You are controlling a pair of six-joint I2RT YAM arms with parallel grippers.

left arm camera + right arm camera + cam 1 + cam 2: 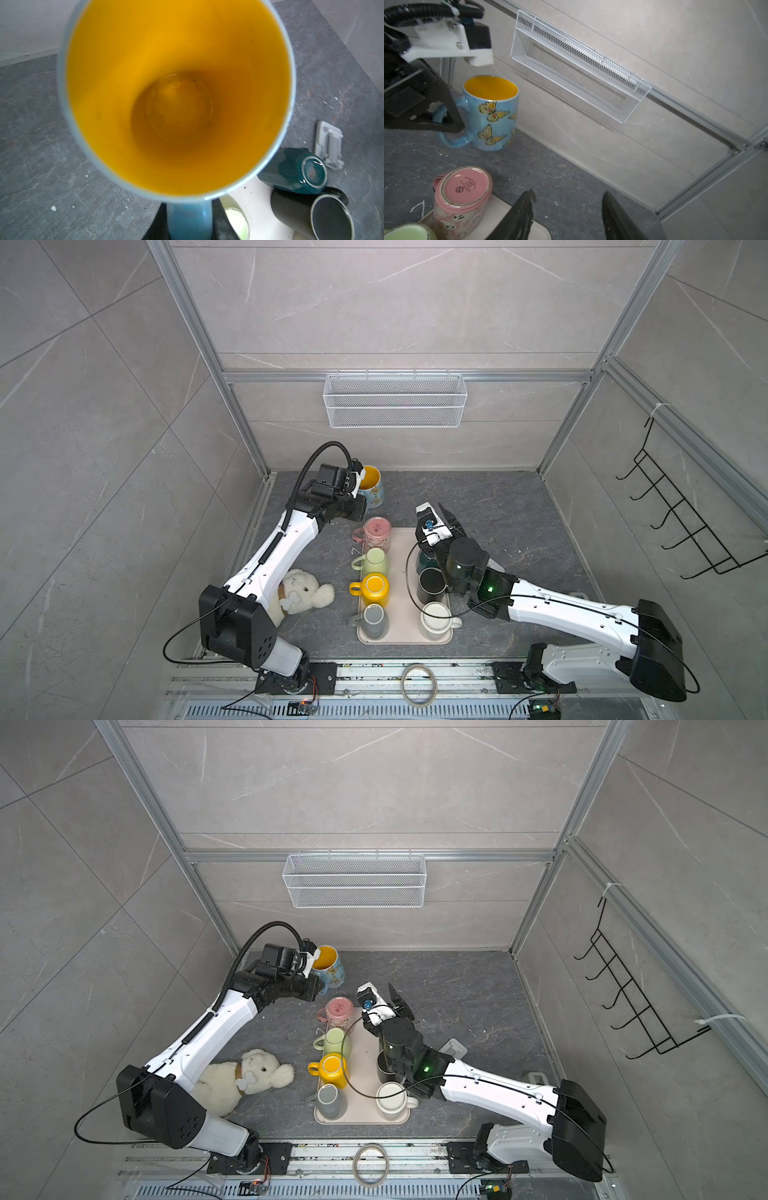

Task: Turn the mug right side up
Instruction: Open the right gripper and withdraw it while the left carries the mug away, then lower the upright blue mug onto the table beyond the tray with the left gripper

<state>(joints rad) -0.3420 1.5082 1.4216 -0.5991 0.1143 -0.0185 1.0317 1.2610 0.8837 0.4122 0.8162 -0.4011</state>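
The mug [492,116] is held upright above the worktop [498,510], its yellow inside facing up. The left claw [444,118] is clamped on the mug's blue handle, and the body of the mug sits just past the claw's tips, toward the back wall. From the left wrist the mug [176,93] fills the view, mouth open to the camera.

The right claw [568,199] has its jaws apart and grips nothing. It hovers over the far end of the tray [405,556]. A pink mug [465,193] sits bottom up on the tray corner, near this claw on the side toward the left arm. A teal mug [291,172] stands bottom up on the tray behind the right claw, beside a black mug [291,209].
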